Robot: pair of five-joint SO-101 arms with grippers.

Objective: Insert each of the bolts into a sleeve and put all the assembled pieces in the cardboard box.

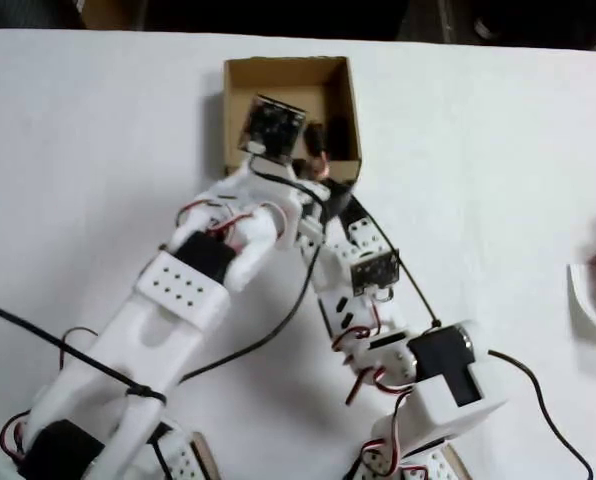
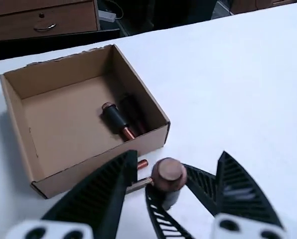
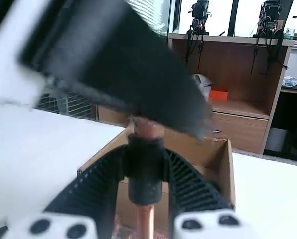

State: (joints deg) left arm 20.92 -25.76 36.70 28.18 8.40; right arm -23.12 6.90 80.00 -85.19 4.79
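Observation:
The cardboard box [image 1: 288, 66] stands at the back middle of the table, and at least one black sleeve with a copper bolt [image 2: 116, 118] lies inside it. Just outside its near wall [image 2: 96, 167], my right gripper [image 3: 145, 160] is shut on a black sleeve [image 3: 145, 172] with a copper bolt [image 2: 168, 172] standing through it. My left gripper [image 2: 177, 157] hangs open over this piece, one black finger [image 2: 106, 191] on each side of the bolt head. In the high view both wrists meet at the box's front edge, with the right gripper [image 1: 323, 192] under the left arm [image 1: 228, 250].
A white dish [image 1: 590, 300] holding something red sits at the table's right edge. Cables trail between the arm bases near the front. Open white tabletop [image 1: 478, 150] lies on both sides of the box. Wooden drawers [image 2: 44, 20] stand beyond the far table edge.

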